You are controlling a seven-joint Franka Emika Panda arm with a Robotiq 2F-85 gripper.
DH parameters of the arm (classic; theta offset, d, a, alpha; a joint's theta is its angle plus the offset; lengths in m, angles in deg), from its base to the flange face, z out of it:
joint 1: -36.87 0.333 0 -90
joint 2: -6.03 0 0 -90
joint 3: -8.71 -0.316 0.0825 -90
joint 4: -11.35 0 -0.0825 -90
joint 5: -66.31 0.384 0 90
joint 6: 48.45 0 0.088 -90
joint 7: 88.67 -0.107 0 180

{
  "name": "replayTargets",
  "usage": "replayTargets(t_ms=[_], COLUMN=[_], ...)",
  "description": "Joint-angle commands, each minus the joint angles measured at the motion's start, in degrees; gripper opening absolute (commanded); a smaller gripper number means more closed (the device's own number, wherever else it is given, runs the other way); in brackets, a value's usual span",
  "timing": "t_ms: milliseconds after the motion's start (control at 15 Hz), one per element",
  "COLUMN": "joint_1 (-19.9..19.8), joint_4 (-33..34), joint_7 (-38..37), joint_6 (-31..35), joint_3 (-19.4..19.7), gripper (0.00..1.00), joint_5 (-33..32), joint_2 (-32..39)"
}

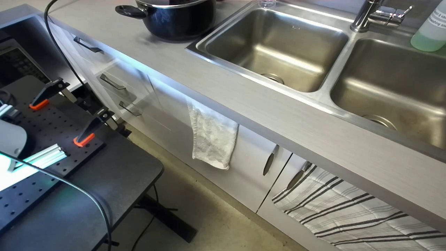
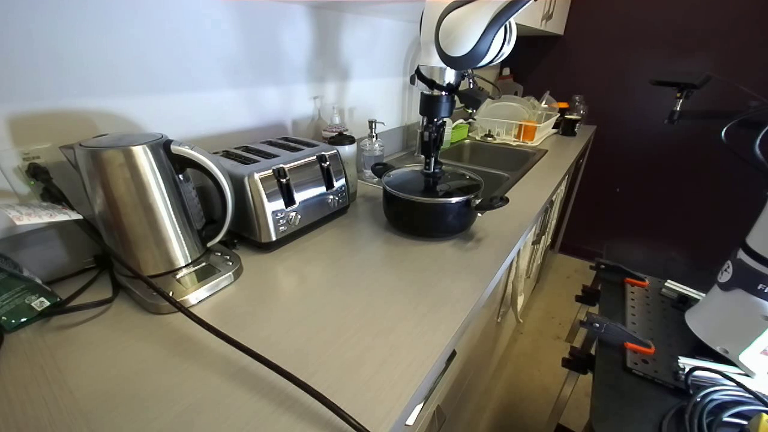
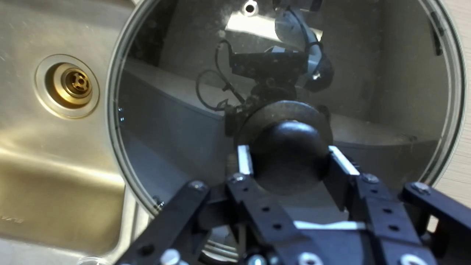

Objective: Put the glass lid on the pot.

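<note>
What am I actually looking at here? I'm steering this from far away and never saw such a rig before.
The white robot arm ends in a two-fingered tool. Two pictures come from cameras standing outside the robot; the close-up comes from its wrist, looking down. On the counter stand a kettle, a toaster and, by the sink, the black pot. The glass lid appears to rest on the pot; in the close-up, the tool's fingers seem closed on the lid's black knob.

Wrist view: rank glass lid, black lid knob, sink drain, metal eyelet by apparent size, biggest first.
1. Glass lid
2. Black lid knob; knob sits nearer camera
3. Sink drain
4. Metal eyelet
</note>
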State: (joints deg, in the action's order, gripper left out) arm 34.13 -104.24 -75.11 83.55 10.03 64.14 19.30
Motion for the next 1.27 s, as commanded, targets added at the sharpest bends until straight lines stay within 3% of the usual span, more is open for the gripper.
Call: replayTargets(t_ms=[0, 267, 600, 1200], joint_1=[-0.2, -0.1, 0.1, 1.2], joint_4=[-1.3, -1.6, -3.8, -16.5], joint_7=[-0.2, -0.1, 0.6, 5.7], joint_6=[-0.6, -0.2, 0.4, 3.7], joint_3=[0.0, -0.1, -0.4, -1.2], gripper=[0.76, 0.99, 1.00, 1.00], joint_5=[-0.6, -0.6, -0.6, -0.7], joint_2=[-2.4, -3.3, -5.2, -15.0])
